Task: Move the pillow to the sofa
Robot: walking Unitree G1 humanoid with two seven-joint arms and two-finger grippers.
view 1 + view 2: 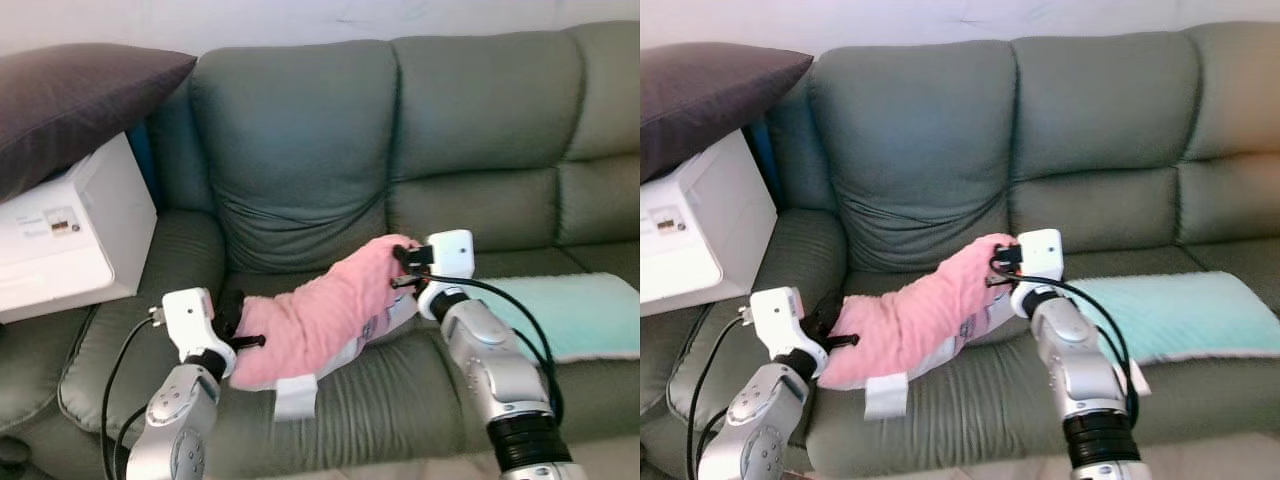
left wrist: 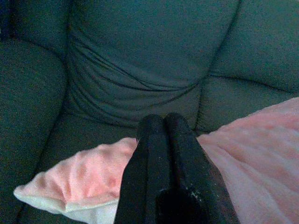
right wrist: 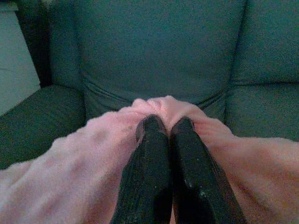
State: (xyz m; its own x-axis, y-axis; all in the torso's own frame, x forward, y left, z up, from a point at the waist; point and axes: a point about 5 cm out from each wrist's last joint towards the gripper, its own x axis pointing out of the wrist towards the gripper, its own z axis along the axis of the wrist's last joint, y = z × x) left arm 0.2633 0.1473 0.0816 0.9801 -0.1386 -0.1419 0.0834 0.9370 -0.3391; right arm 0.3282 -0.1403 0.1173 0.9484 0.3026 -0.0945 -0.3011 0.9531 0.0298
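— Where's the pillow point(image 1: 325, 312)?
— Held over the sofa point(image 1: 300, 150) seat, between my arms.
— Your grip?
— My left gripper point(image 1: 247, 342) and right gripper point(image 1: 405, 270) are each pinched closed on its pink fabric.

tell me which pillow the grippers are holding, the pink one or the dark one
The pink pillow, held over the sofa seat between the left gripper and right gripper. The dark pillow sits untouched on the white box.

plain fuzzy pink pillow point(image 1: 325, 312) with a white underside, held over the grey-green leather sofa point(image 1: 300, 140); pale mint-green towel point(image 1: 575, 312) on the seat; dark charcoal cushion point(image 1: 70, 100) atop a white box point(image 1: 70, 235).
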